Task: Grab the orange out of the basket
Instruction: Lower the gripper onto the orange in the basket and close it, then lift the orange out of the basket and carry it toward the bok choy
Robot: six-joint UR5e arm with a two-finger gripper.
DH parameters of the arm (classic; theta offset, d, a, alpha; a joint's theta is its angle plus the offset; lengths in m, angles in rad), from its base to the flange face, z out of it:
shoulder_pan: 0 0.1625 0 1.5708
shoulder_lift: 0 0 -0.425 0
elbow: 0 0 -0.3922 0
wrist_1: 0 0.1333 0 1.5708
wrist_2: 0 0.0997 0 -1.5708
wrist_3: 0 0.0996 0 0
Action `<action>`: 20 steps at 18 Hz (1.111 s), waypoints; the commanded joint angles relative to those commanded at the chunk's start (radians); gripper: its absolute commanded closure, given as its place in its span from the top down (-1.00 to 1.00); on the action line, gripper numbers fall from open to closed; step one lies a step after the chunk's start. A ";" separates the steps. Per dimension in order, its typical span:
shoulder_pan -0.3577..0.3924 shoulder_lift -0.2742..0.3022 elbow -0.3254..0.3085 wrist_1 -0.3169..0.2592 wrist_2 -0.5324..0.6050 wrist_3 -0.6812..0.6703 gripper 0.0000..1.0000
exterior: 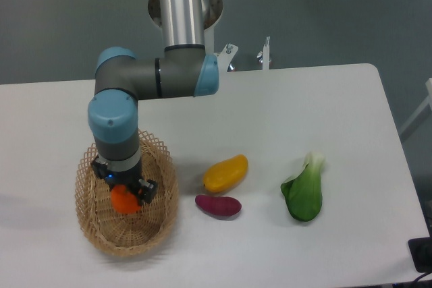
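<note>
The table [283, 106] bore the basket [156, 224] at its left, with bok choy [304, 193], a mango [226, 173] and a purple sweet potato [218, 205] to the right. Over the basket (pointing straight down) the gripper [125, 195] pinched the orange [124, 201], within the rim.

Beside the tan lattice-woven basket [91, 231] below the gripped bright orange [124, 200], a yellow-orange mango [226, 173], purple sweet potato [218, 205] and green bok choy [304, 191] are lying on the white surface [283, 112].
</note>
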 joint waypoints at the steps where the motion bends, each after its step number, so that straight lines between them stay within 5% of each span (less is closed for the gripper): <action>1: 0.017 0.009 -0.005 0.000 -0.002 0.024 -0.11; 20: 0.391 0.083 -0.058 -0.006 0.064 0.485 -0.07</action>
